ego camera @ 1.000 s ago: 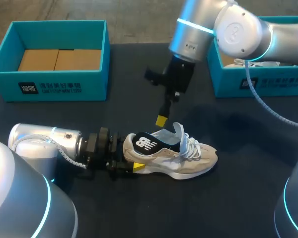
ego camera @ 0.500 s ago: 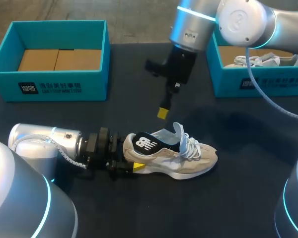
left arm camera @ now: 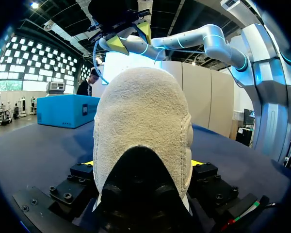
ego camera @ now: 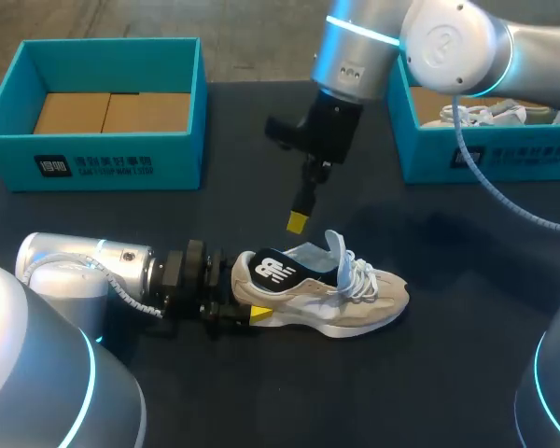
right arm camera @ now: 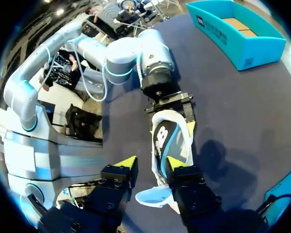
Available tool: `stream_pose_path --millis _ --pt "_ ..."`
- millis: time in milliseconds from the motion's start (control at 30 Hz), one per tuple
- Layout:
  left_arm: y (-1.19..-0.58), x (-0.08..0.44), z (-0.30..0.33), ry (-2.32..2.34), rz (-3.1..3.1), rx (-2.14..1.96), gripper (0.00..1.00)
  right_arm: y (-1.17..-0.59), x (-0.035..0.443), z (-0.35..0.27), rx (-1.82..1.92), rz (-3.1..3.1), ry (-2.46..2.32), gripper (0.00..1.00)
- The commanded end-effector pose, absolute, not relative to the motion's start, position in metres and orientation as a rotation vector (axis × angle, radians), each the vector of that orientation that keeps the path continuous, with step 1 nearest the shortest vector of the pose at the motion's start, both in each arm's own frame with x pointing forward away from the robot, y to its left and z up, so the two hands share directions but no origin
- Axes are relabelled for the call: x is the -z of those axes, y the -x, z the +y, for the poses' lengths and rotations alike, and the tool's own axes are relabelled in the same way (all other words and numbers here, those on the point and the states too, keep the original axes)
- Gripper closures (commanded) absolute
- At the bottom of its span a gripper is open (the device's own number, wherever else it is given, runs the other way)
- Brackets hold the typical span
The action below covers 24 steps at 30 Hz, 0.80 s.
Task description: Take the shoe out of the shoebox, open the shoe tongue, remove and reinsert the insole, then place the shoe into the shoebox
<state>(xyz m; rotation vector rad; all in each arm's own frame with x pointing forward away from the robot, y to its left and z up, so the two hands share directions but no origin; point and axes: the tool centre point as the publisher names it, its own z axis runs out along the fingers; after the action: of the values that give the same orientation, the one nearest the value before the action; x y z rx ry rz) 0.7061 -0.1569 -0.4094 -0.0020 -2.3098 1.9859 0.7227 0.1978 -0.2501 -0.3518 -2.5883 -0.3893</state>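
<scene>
Dark worktop [ego camera: 261,401]. Teal left box [ego camera: 93,159] sits upper left of the frame, brown cardboard floor showing. Teal right box [ego camera: 504,154] sits upper right, second shoe [ego camera: 485,114] lying inside.

Shoe [ego camera: 345,303] is on the worktop, lower centre, outside both boxes, sole down. Long axis runs left-right, heel left, toe right.

Left hand [ego camera: 245,297] comes in from the lower left, level with the worktop, clamped on the heel from both sides.

Right hand [ego camera: 298,222] hangs just above the shoe opening, fingers apart, touching nothing.

Tongue [ego camera: 334,245] stands up.
</scene>
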Motion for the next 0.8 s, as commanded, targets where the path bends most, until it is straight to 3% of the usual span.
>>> stream_pose_path --millis 33,800 --pt "-0.706 0.409 -0.157 0.001 -2.31 -1.985 1.0 -0.721 0.265 0.205 0.397 -2.559 0.377 0.58" --pt "-0.706 0.409 -0.157 0.001 -2.31 -1.985 1.0 -0.705 0.297 0.22 0.413 -2.48 0.52 0.58"
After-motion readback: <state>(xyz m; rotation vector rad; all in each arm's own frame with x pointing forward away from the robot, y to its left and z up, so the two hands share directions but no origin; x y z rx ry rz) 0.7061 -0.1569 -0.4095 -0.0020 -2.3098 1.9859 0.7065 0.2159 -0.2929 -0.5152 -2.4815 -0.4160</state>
